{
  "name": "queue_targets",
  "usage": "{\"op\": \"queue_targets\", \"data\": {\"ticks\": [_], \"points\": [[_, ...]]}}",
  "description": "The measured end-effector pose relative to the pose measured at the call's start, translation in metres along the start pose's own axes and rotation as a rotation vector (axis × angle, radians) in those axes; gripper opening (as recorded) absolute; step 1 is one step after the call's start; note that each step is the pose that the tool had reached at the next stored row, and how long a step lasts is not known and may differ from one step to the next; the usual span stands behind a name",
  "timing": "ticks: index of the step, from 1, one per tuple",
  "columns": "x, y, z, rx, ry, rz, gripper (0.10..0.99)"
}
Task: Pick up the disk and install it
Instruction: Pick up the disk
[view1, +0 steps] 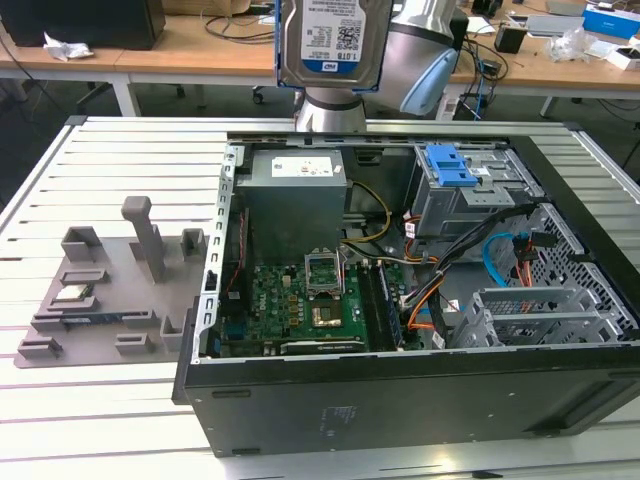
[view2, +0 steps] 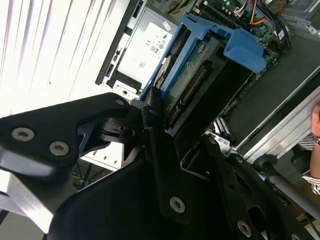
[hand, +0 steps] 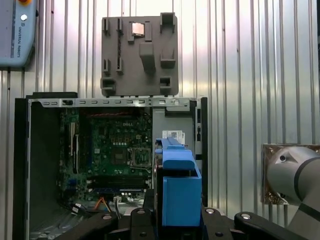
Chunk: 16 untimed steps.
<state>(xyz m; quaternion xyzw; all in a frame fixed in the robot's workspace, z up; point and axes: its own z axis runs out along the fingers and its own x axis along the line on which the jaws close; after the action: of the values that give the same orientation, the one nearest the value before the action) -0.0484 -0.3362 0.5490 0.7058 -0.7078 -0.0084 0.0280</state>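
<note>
The black gripper (hand: 177, 216) is clamped on the flat silver disk (view1: 329, 40), with its blue-and-white printed label and bright blue plastic bracket. The disk hangs over the far edge of the open black computer case (view1: 400, 400). A grey moulded fixture plate (view1: 100, 322) lies beside the case.

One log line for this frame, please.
hand: shut on disk | disk: raised above open computer case | install: not yet seated in a bay

Free room is left between the high-held disk (view1: 328, 40) and the open case (view1: 400, 400); its drive cage (view1: 470, 205) is crowded by cables (view1: 440, 270).
</note>
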Motion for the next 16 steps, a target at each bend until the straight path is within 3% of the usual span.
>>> {"op": "queue_targets", "data": {"ticks": [4, 7, 8, 9, 10, 16], "points": [[-0.0003, -0.0111, 0.0086, -0.001, 0.0005, 0.000, 0.361], [-0.0005, -0.0155, 0.0158, -0.002, 0.0007, 0.000, 0.361], [-0.0008, -0.0201, 0.0273, -0.002, 0.0007, 0.000, 0.361], [-0.0011, -0.0308, 0.0372, -0.002, 0.0007, 0.000, 0.361], [-0.0013, -0.0352, 0.0439, -0.002, 0.0006, 0.000, 0.361], [-0.0015, -0.0418, 0.0510, -0.002, 0.0005, 0.000, 0.361]]}}
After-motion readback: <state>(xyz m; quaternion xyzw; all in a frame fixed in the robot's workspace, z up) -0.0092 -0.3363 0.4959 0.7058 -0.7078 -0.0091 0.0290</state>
